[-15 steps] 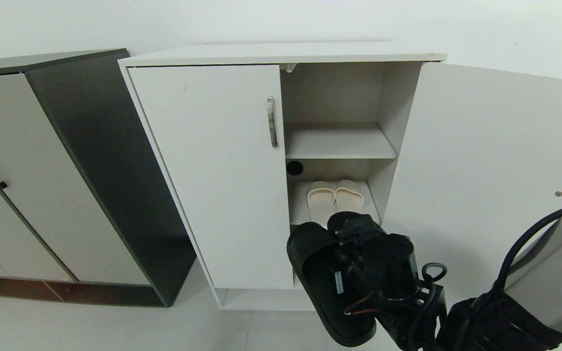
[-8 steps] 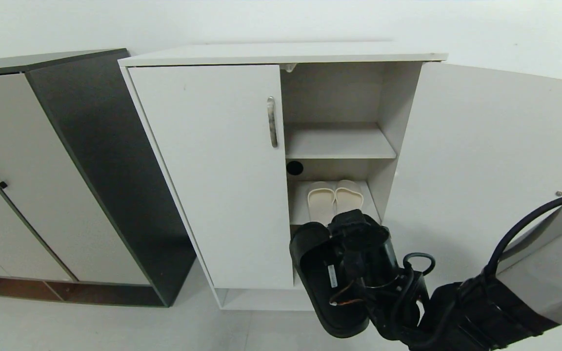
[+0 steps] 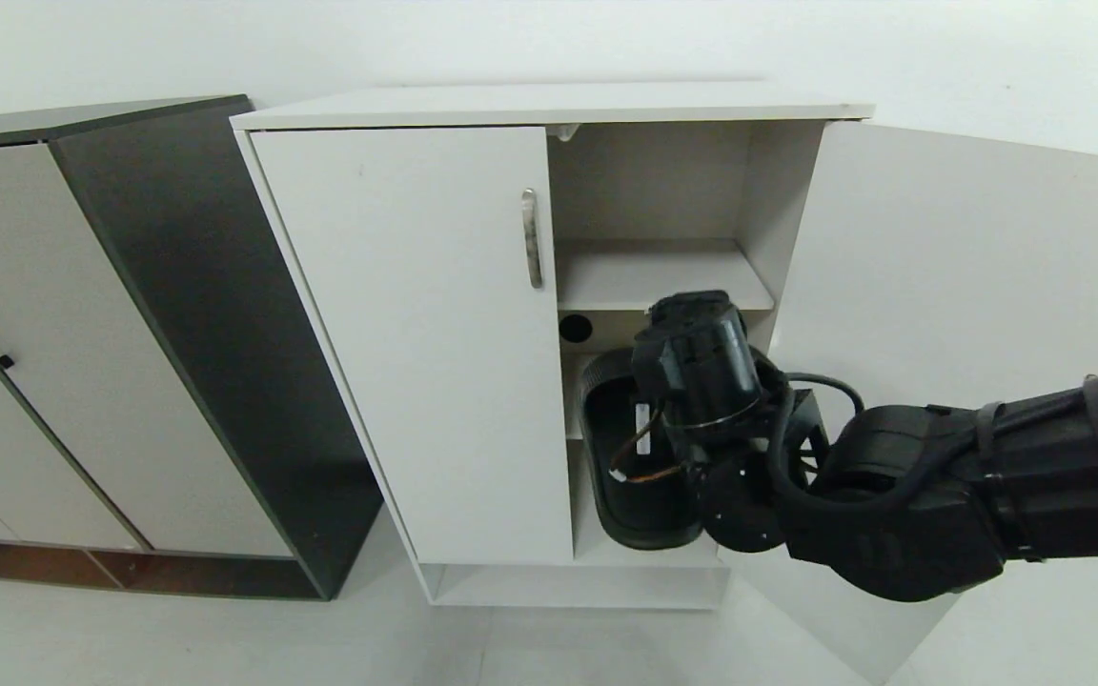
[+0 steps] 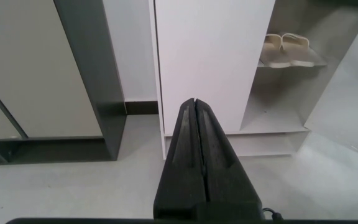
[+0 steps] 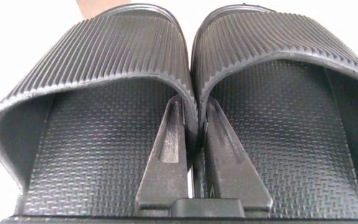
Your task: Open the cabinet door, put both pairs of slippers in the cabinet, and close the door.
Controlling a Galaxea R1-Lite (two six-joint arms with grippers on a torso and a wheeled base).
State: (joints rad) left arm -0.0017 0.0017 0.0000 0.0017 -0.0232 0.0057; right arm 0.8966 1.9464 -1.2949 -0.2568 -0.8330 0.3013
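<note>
The white cabinet [image 3: 416,333] has its left door shut and its right door [image 3: 940,314] swung wide open. My right gripper [image 5: 191,118] is shut on the pair of black slippers [image 5: 104,81], pinching their two inner strap walls together. In the head view the black slippers [image 3: 620,457] hang tilted in front of the open right half, below the upper shelf [image 3: 659,276]. A cream pair of slippers [image 4: 289,50] lies on a lower shelf inside. My left gripper [image 4: 194,106] is shut on nothing, well above the floor in front of the cabinet.
A dark grey cabinet [image 3: 177,286] with a light door stands near the white cabinet's left side. A metal handle [image 3: 532,238] sits on the shut left door. The open door flanks my right arm. Bare floor [image 3: 225,648] lies in front.
My right arm has moved up and forward, raising the black slippers in front of the cabinet's open right half. In the head view it now covers the cream pair.
</note>
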